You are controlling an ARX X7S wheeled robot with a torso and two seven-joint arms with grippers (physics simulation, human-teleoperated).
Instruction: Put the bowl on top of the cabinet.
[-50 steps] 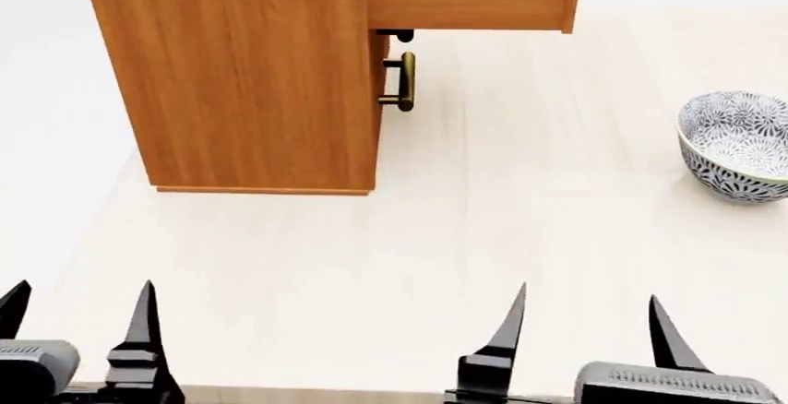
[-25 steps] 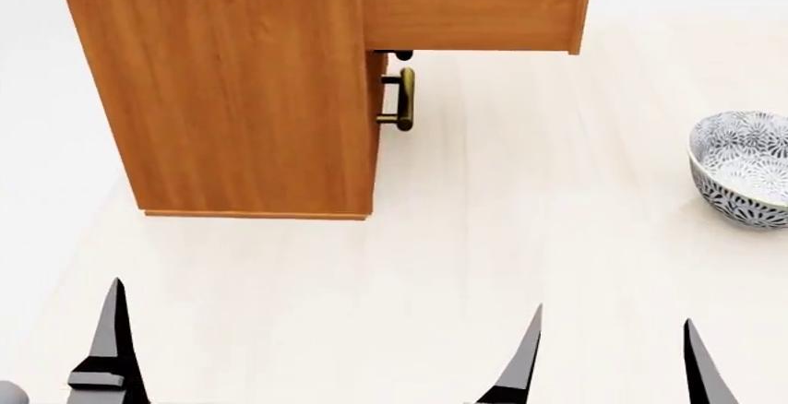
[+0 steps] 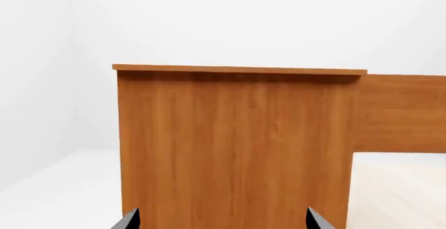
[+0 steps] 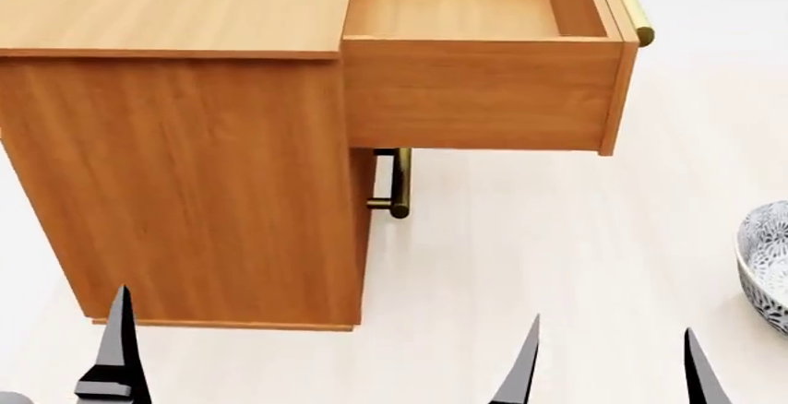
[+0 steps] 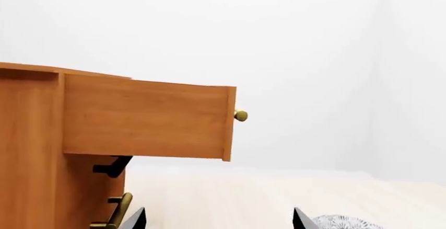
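The honey-brown cabinet (image 4: 185, 173) fills the left half of the head view, its flat top (image 4: 173, 3) bare and its top drawer (image 4: 486, 63) pulled out and empty. The patterned bowl (image 4: 766, 264) sits on the pale floor at the right edge, partly cut off; a sliver of the bowl (image 5: 346, 222) shows in the right wrist view. My left gripper (image 4: 62, 367) is low at the near left, open, facing the cabinet side (image 3: 237, 145). My right gripper (image 4: 612, 367) is open at the near right, short of the bowl, nothing between its fingers.
A brass bar handle (image 4: 397, 183) sticks out from the cabinet front below the open drawer, and another brass handle (image 4: 630, 7) runs along the drawer front. The drawer overhangs the light wooden floor (image 4: 542, 238) between cabinet and bowl.
The head view has risen and tilted: the cabinet top and drawer interior now show, and the bowl now appears cut off at the right edge. Both grippers stay low and open.
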